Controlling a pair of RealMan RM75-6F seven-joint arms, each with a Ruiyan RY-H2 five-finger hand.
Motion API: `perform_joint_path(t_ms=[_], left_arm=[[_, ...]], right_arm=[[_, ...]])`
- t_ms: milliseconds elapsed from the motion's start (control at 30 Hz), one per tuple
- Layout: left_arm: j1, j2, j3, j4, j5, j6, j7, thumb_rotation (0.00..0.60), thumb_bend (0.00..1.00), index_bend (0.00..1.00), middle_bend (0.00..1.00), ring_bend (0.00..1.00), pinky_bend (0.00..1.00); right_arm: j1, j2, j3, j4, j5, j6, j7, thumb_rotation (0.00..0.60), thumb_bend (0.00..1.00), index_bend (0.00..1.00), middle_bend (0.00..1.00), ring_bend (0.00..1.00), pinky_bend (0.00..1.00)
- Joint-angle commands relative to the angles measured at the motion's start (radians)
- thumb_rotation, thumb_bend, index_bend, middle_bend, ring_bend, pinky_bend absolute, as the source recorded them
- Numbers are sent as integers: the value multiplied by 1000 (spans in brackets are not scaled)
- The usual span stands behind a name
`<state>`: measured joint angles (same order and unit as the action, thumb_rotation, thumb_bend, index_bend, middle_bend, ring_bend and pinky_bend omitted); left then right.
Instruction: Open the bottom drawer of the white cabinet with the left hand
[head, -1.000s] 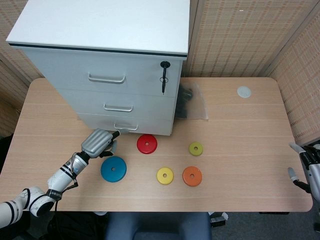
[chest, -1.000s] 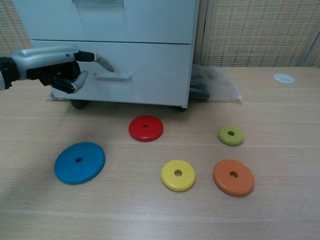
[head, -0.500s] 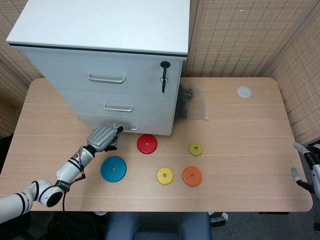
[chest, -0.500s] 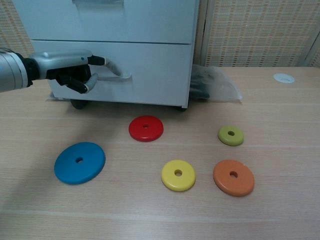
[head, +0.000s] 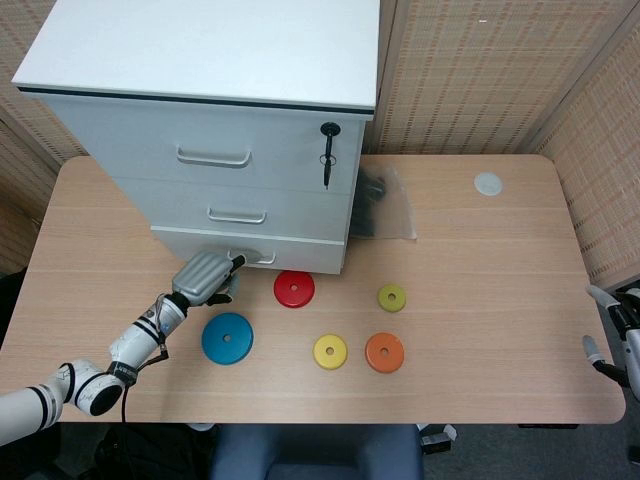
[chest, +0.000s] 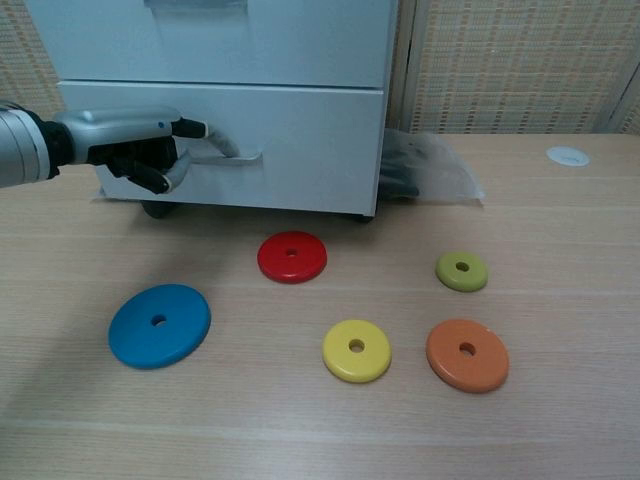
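Note:
The white cabinet (head: 210, 60) stands at the back left of the table. Its bottom drawer (head: 300, 255) sticks out slightly from the front, also seen low in the chest view (chest: 310, 150). My left hand (head: 205, 277) reaches in from the lower left, with one finger hooked behind the drawer's handle (chest: 235, 155) and the others curled in below (chest: 135, 145). At the table's right edge my right hand (head: 612, 335) hangs empty, fingers apart.
In front of the cabinet lie a red disc (head: 294, 288), a blue disc (head: 227, 338), a yellow disc (head: 330, 350), an orange disc (head: 384, 352) and a green disc (head: 391, 297). A plastic bag (head: 385, 205) with dark contents lies right of the cabinet. A key (head: 328, 150) hangs in the top drawer's lock.
My left hand moved down to the bottom drawer's handle, hooked a finger behind it and has drawn the drawer out a little. The right hand stayed in place at the table edge.

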<state>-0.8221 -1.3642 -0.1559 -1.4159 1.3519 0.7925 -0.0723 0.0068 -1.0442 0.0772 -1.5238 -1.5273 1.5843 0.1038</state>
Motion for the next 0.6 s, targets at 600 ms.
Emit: perform_joint_path(t_ms=[600], left_arm=[[43, 71, 64, -112, 72, 70, 9, 600, 757, 195, 964, 1000, 1000]], right_arm=[[-6, 2, -2, -19, -10, 13, -23, 600, 343, 176, 285, 192, 206]])
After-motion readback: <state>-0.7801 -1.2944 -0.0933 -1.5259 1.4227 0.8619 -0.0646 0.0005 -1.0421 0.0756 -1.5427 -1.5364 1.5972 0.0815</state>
